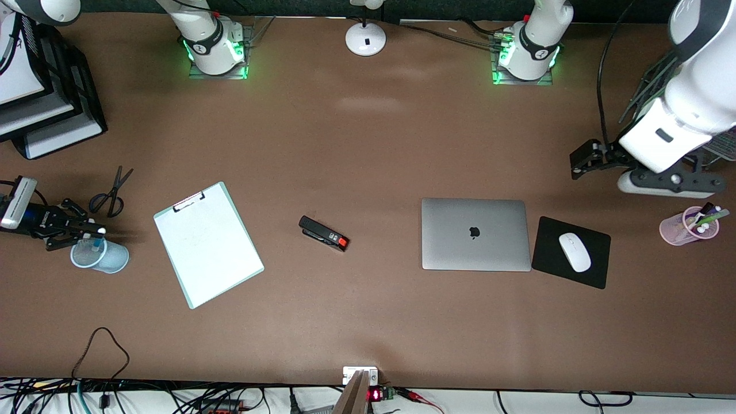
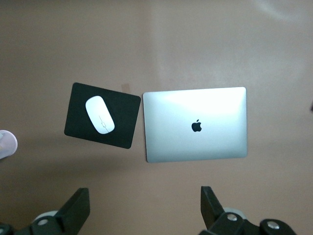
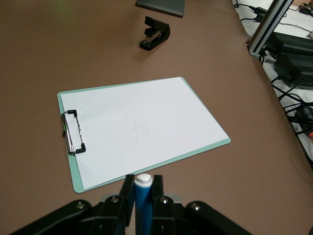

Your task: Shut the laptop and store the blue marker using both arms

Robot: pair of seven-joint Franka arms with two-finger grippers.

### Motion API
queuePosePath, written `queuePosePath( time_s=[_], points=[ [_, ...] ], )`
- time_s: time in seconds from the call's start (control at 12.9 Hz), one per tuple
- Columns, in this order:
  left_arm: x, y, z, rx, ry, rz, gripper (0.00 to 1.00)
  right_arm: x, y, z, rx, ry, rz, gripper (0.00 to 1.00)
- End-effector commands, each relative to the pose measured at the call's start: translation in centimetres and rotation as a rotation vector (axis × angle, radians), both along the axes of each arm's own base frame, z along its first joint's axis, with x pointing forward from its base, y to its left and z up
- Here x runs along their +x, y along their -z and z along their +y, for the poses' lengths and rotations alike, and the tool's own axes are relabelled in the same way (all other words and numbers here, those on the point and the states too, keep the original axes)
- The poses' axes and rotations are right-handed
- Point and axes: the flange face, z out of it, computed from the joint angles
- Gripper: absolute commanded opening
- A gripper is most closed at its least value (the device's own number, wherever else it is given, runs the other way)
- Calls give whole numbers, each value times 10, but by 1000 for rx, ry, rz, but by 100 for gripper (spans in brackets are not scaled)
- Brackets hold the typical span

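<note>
The right pincer (image 1: 86, 234) is clamped on the short bright-blue marker with a white end (image 3: 143, 201), held at a slant over the pale-blue translucent cup (image 1: 101, 256). The marker's lower part is hidden between the fingers. The slim silver-grey laptop (image 1: 475, 234) lies shut on the brown worktop (image 1: 368, 149); above it and toward the left arm's end, the left pincer (image 1: 592, 156) moves, fingers apart.

A white-papered mint clipboard (image 1: 208, 244) lay between black scissors (image 1: 111, 194) and a black stapler (image 1: 324, 233); a white mouse (image 1: 574, 252) sat on a black pad (image 1: 592, 271).
</note>
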Motion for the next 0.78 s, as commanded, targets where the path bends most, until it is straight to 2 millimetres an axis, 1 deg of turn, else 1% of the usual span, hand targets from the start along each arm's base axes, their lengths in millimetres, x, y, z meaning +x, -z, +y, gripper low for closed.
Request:
queuePosePath(
  time_s=[0.0,0.16,0.23,0.31,0.39,0.47,0.62,0.7],
  points=[
    [-2,-21,8,16,2,4,100,0,-2,-12,25,39,8,100],
    [-1,-24,13,16,-4,-2,100,-3,-4,-16,30,85,55,100],
    [-1,-23,15,17,-9,3,100,-3,-10,-15,27,102,85,100],
    [-4,-20,18,20,-13,25,100,-2,-21,-13,18,138,131,100],
    [-7,-20,17,24,0,48,100,1,-36,-7,-2,178,177,100],
    [-10,-22,13,22,8,51,100,6,-52,4,-11,222,232,100],
    [-11,-20,13,12,7,59,100,10,-93,28,-72,283,313,100],
    [-13,-14,9,15,14,74,100,12,-113,46,-94,300,341,100]
  ],
)
